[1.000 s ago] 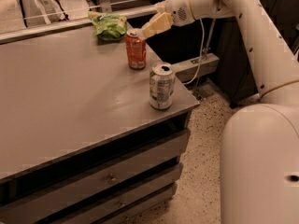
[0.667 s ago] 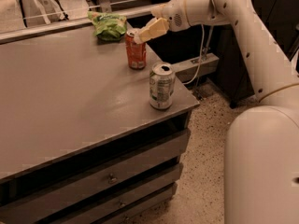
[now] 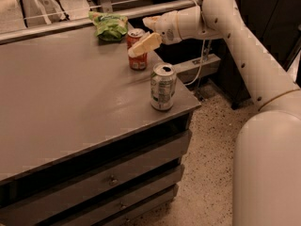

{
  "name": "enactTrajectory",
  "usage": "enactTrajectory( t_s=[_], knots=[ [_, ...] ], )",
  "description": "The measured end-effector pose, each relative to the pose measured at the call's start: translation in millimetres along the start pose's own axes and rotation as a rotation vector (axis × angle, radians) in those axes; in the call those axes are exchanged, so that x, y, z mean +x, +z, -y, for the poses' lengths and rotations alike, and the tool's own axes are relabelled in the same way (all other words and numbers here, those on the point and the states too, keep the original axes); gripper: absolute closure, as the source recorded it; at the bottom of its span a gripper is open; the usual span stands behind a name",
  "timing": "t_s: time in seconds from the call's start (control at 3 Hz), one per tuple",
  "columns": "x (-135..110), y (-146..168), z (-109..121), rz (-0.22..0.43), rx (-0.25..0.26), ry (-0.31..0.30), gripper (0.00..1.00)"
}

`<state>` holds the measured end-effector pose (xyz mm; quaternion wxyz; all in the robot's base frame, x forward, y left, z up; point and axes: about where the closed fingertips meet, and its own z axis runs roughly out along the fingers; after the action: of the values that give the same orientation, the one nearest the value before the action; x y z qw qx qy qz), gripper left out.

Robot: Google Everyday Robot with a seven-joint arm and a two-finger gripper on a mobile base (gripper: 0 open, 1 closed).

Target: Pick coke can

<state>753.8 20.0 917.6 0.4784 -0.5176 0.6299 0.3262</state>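
Upright, the coke can [image 3: 137, 61] stands at the gripper's [image 3: 139, 36] parted fingers [image 3: 146, 42].

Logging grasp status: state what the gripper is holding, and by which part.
Nothing yet. The gripper is at the upper half of the orange-red aluminium drink can, which stands upright on the grey table.

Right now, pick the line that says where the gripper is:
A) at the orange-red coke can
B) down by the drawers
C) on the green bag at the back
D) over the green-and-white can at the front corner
A: the gripper is at the upper part of the coke can, while the green-and-white can stands apart from it, nearer the table's front corner.
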Motion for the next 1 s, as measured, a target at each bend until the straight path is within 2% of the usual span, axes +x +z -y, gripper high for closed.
enactTrajectory(
  t_s=[0.33, 0.67, 1.0],
  knots=[
    [12, 6, -4, 0.024, 0.005, 0.029, 0.18],
    [12, 4, -7, 0.117, -0.006, 0.063, 0.41],
    [-25, -6, -16, 0.256, -0.053, 0.025, 0.72]
  ],
)
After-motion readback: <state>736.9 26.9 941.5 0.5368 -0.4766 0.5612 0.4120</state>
